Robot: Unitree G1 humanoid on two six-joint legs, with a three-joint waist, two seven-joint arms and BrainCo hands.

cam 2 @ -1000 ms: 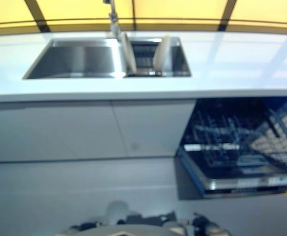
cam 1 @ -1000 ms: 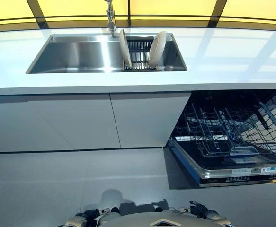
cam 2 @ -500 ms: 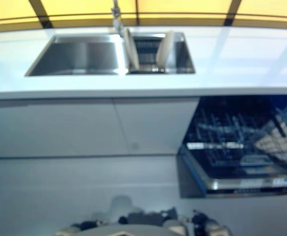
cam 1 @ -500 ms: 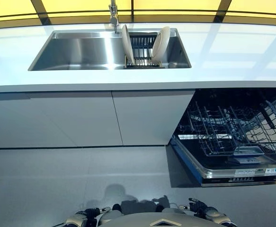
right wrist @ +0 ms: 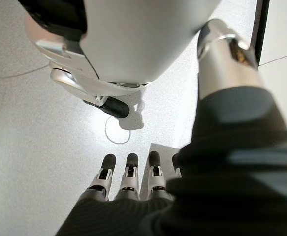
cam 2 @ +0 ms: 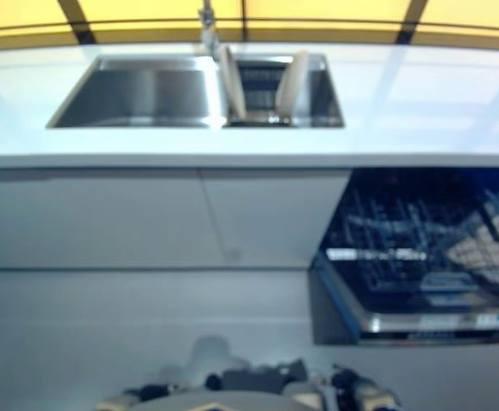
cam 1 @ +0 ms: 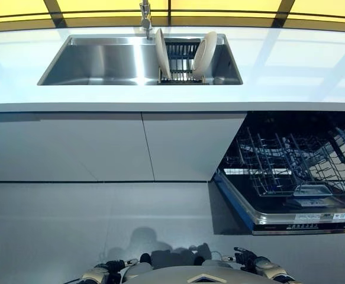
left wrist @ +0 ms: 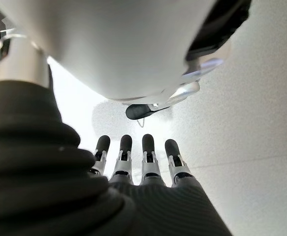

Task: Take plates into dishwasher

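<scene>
Plates first: two round cream ceramic plates (cam 1: pixel 160 53) (cam 1: pixel 204 54) stand on edge in a dark wire rack (cam 1: pixel 180 57) inside the stainless steel sink (cam 1: pixel 95 59), well ahead of and above both sets of fingers, faces turned sideways. The left hand (left wrist: pixel 133 164) and right hand (right wrist: pixel 128 184) hang low by the robot's sides over the pale speckled floor (cam 1: pixel 71 225), fingers straight and relaxed, holding nothing. Neither is clearly nearer. The open dishwasher (cam 1: pixel 290 216) with its wire basket (cam 1: pixel 284 168) lies toward the right hand, below the white counter (cam 1: pixel 290 65).
</scene>
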